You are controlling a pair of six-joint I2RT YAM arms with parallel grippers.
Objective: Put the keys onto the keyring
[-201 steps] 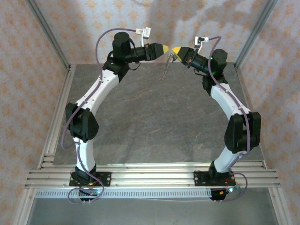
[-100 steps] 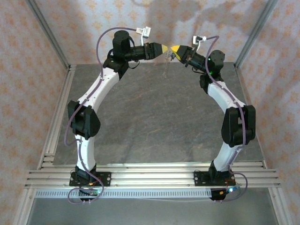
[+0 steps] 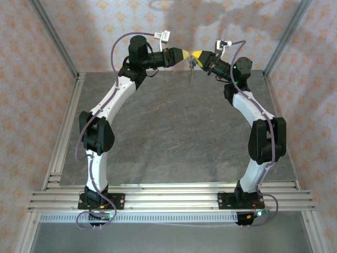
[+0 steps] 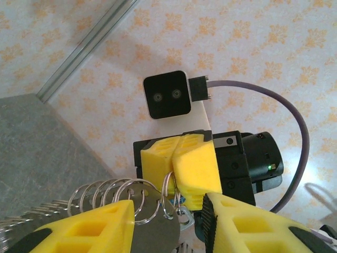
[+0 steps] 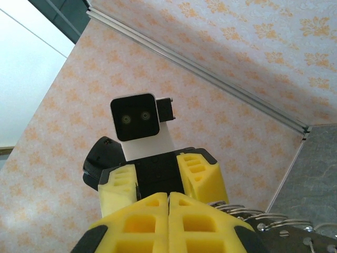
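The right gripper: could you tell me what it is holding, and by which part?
The right gripper is shut on the keyring, pinching the top of one metal loop.

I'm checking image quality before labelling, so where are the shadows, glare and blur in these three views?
Top external: soft arm shadows on the back wall, even light on the table. Left wrist: the left gripper looks soft up close, the keyring sharper, pale glare at lower right. Right wrist: a blown-out white patch at upper left.
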